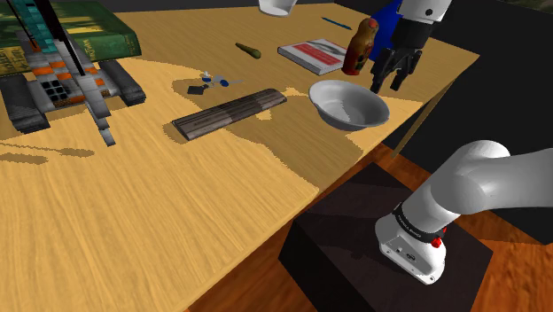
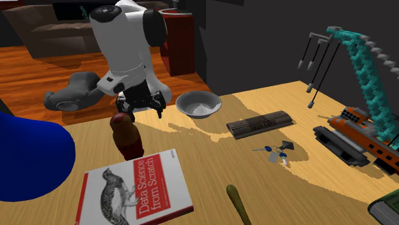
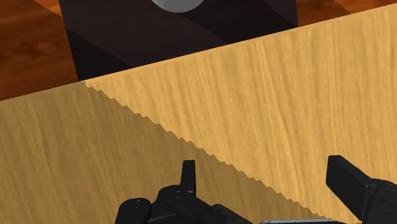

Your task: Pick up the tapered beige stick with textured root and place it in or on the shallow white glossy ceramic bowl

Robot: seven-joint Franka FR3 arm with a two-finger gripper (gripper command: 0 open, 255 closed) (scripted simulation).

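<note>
pincer (image 1: pixel 390 86) spread empty beside white bowl (image 1: pixel 341 111), tan-olive stick (image 2: pixel 237 202) cut off at second exterior view's bottom edge

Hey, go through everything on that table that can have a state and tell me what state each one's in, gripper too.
gripper: jaws open, empty, over the table near the bowl.
bowl: upright, empty.
stick: lying flat on the table, not held.
paperback book: closed, lying flat.
brown bottle: standing upright.
green book: closed, lying flat.
</note>
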